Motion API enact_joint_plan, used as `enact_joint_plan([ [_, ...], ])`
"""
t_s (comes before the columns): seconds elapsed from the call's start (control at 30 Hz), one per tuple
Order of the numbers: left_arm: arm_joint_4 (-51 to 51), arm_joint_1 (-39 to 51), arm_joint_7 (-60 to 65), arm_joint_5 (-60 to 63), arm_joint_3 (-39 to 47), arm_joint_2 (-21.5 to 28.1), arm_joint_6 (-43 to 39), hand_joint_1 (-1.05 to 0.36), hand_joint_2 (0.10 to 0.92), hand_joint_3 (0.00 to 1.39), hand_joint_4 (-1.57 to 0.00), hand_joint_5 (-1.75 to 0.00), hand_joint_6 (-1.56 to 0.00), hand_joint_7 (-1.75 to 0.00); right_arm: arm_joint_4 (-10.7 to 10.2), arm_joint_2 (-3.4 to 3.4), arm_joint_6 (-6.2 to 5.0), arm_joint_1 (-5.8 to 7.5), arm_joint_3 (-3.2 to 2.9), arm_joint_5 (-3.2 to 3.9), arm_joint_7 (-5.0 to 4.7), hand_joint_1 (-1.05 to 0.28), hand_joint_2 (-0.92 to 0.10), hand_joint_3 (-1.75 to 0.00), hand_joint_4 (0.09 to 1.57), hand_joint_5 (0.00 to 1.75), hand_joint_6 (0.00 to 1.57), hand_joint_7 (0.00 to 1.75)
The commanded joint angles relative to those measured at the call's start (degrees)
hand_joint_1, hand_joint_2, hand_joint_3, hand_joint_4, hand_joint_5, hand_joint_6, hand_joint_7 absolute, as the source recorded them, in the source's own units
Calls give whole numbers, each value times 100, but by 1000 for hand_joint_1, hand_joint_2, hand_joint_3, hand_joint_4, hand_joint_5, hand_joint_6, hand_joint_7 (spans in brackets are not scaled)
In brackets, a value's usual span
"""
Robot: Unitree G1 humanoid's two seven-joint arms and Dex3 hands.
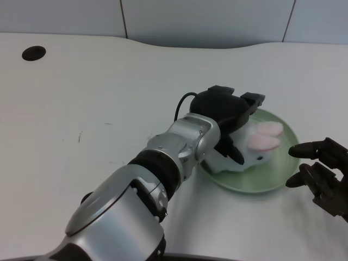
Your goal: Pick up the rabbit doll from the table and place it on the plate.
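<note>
The rabbit doll (254, 148), white with pink ears, lies on the pale green plate (283, 176) at the right of the table. My left hand (225, 114) reaches over the plate and covers the doll's back end. Its upper fingers (253, 99) stretch out flat and apart, past the doll rather than curled around it. A lower finger (235, 154) lies across the doll's white front and seems to touch it. The part of the doll under the palm is hidden.
My right hand (321, 174) waits just right of the plate, its fingertips close to the rim. A dark round hole (33, 53) sits in the table's far left corner. The table's back edge meets a grey wall.
</note>
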Motion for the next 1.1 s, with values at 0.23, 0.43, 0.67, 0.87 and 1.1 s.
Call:
enact_joint_plan([
  [0.23,-30,-182,-249,-517,582,77,-201,-835,895,7,1,1,1,1,251,-35,-44,-139,-108,85,-26,-276,-921,-500,339,1471,304,1152],
  [0.43,-93,-176,-1111,-1162,1222,438,-445,-893,915,11,1,1,1,1,445,-58,-61,-290,-143,145,54,-267,-921,-527,297,1459,297,1146],
  [0.67,-303,79,-2218,-2033,2009,901,-961,-954,921,60,1,1,-4,-2,652,-84,-211,-406,-145,75,47,-263,-921,-529,316,1490,294,1121],
  [0.87,-696,748,-2994,-3017,2844,1430,-1625,-899,921,326,-119,-75,-133,-68,688,-89,-146,-461,-175,133,58,-259,-921,-528,284,1510,290,1100],
  [1.1,-1797,1809,-3483,-4028,3650,2099,-1521,-773,921,439,-139,-1110,-426,-146,755,-126,-114,-524,-190,103,39,-291,-921,-529,311,1482,308,1072],
])
